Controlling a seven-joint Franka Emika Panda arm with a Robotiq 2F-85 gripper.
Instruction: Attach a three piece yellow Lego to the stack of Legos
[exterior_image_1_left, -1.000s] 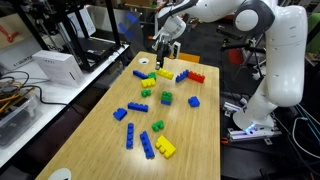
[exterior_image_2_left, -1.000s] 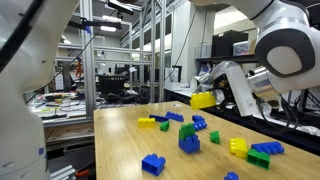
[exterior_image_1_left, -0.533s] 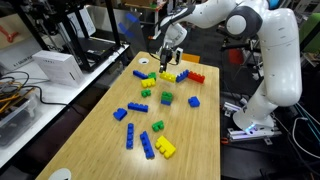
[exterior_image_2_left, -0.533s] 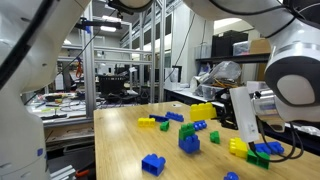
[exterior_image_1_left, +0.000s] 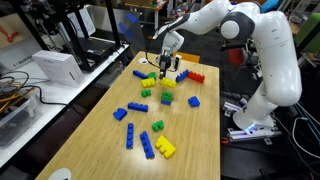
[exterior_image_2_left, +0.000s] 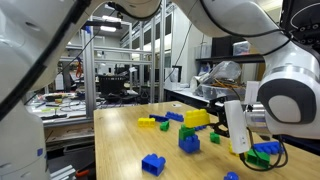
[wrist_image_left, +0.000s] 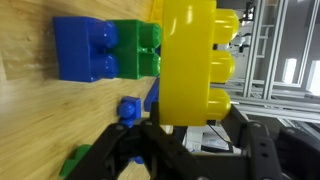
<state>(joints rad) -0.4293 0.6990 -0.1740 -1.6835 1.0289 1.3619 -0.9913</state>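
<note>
Lower now, three piece yellow Lego (wrist_image_left: 195, 60) between jaws of the pincer (exterior_image_1_left: 166, 72)

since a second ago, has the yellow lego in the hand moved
Yes. The yellow Lego has come down toward the stack of Legos in an exterior view.

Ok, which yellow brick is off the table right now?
The three piece yellow Lego gripped in the hand; the other yellow bricks lie on the table.

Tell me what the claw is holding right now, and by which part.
The claw grips the three piece yellow Lego at one end; the rest juts out beyond it.
</note>
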